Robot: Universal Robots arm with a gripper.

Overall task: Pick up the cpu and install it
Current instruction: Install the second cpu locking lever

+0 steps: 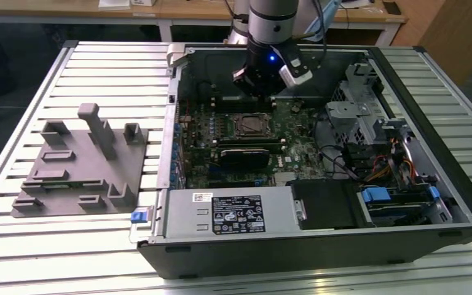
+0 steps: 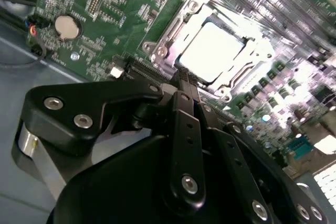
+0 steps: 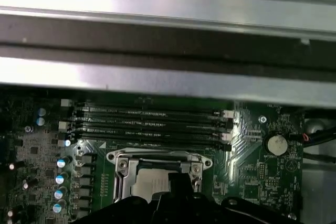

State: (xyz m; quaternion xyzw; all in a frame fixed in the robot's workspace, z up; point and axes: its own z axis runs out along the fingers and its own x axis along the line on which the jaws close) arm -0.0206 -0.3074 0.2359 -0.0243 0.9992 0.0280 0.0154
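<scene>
- The cpu [image 2: 212, 51]: flat in the socket [image 2: 157, 51], shiny silver top up.
- Same cpu in the first wrist view [image 3: 149, 186], with the metal frame of the socket [image 3: 119, 157] all round it.
- Socket in the exterior view [image 1: 250, 125]: mid motherboard [image 1: 302, 153], toward the far side of the open computer case [image 1: 318, 252].
- Looks picked up and put in place already; no chip lying anywhere else.
- Frame seems down over the chip edges; locked tight or not, cannot tell.
- Gripper [image 2: 184, 83]: tips together, holding nothing, just near the edge of the socket, not touching the chip top.
- In the exterior view, gripper [image 1: 257, 95] just above the socket, a bit to the far side.
- Long dark memory slots [image 3: 152, 121] next to the socket, on its far side.
- Round silver coin battery [image 2: 66, 26] on the board, well apart from the chip.
- Grey holder tray [image 1: 80, 166] on the table [image 1: 23, 258], at the exterior view's left, outside the case.
</scene>
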